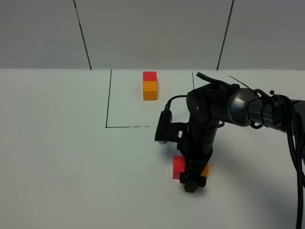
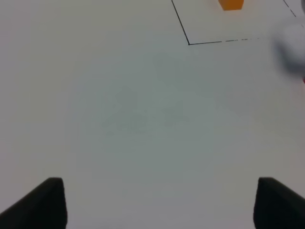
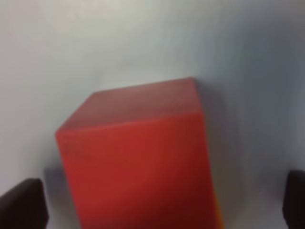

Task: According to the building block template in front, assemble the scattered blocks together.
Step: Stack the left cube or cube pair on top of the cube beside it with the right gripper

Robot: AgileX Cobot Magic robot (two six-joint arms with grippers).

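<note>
The template [image 1: 149,86] stands at the back inside the marked rectangle, a red cube behind an orange cube; its orange part shows in the left wrist view [image 2: 231,4]. The loose red cube [image 1: 178,167] lies on the table's near middle. The loose orange cube [image 1: 205,169] is right of it, mostly hidden behind my right arm. My right gripper [image 1: 193,183] is down at the table by these cubes. In the right wrist view the red cube [image 3: 138,157] fills the space between the spread fingertips [image 3: 21,210], with an orange sliver [image 3: 219,217] behind. My left gripper [image 2: 157,205] is open over bare table.
A black-lined rectangle [image 1: 108,100] marks the table's back middle. The right arm's cables [image 1: 298,157] hang at the right edge. A grey panelled wall [image 1: 152,33] stands behind the white table [image 1: 57,157].
</note>
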